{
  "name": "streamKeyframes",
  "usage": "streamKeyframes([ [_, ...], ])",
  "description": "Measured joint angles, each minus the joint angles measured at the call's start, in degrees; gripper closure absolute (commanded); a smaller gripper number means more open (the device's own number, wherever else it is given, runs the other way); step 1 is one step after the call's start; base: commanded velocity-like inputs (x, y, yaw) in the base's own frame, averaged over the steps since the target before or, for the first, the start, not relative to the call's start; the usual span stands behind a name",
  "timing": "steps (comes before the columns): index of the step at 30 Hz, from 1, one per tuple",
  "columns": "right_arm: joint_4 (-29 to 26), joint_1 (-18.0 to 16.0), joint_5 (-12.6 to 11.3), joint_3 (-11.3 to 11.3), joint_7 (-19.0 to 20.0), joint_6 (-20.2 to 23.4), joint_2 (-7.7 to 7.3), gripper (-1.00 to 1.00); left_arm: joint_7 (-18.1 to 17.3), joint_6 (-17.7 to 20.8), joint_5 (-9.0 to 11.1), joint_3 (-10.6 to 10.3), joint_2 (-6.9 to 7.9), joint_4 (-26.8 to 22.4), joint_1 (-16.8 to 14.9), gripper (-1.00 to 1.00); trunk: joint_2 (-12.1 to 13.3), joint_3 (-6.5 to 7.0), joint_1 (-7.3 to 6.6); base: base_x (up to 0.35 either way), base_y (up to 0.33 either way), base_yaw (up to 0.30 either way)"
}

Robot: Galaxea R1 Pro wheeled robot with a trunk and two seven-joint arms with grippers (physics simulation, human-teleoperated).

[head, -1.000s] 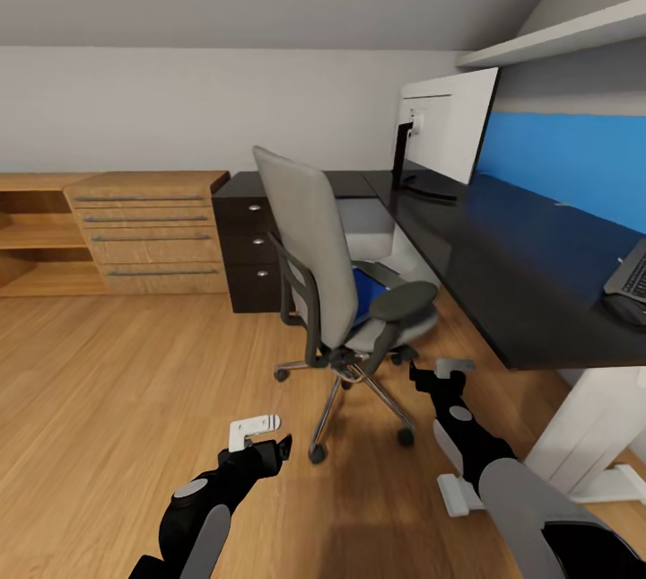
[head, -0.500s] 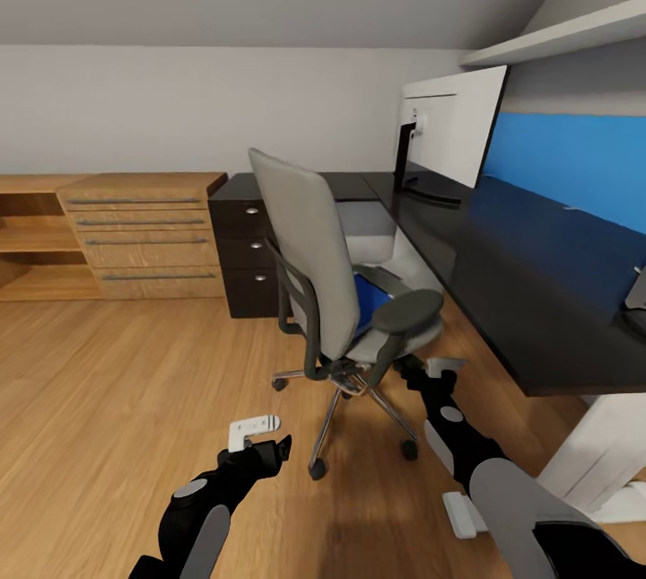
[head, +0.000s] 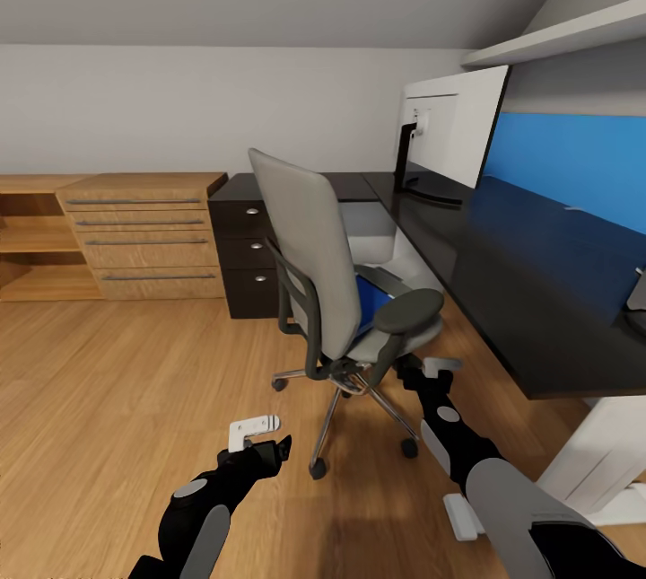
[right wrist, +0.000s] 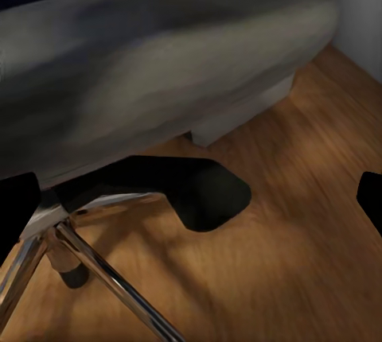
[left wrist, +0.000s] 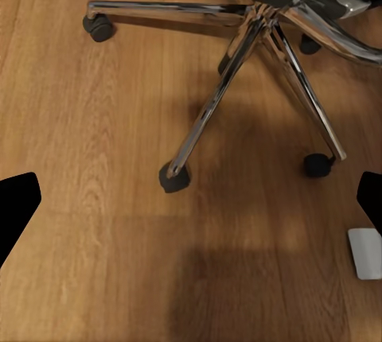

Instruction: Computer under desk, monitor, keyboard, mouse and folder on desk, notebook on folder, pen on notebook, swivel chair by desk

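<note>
Above my right gripper (head: 429,369), fingers wide, flat bright blue folder (head: 369,296) is lying on grey upholstered swivel chair (head: 316,247); right arm nearer.

head: high, facing forward and down at the swivel chair (head: 332,274) beside the desk (head: 502,274) | left wrist: looks down, fairly near, onto its chrome base (left wrist: 255,24) | right wrist: very close, probably under the seat (right wrist: 159,56) | shared: chair, floor (head: 108,381)

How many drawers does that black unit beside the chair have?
3, stacked one above another in the black drawer unit at the desk's far end: top, middle, bottom. The swivel chair hides their right ends.
</note>
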Motion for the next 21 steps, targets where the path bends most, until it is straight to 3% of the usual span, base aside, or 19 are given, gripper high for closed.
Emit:
streamKeyframes([
  [14,0.03,0.00,-0.05,-0.06,-0.03,-0.07,-0.05,-1.00,0.00,0.01,0.09,0.01,0.00,0.05,0.01,-1.00,0.00,0.00,0.00,0.000,0.000,0.189],
  [21,-0.12,0.00,0.02,-0.08,-0.75,-3.00,-0.08,-1.00,0.00,-0.01,0.03,0.00,-0.01,0.08,0.00,-1.00,0.00,0.00,0.00,0.000,0.000,0.026],
])
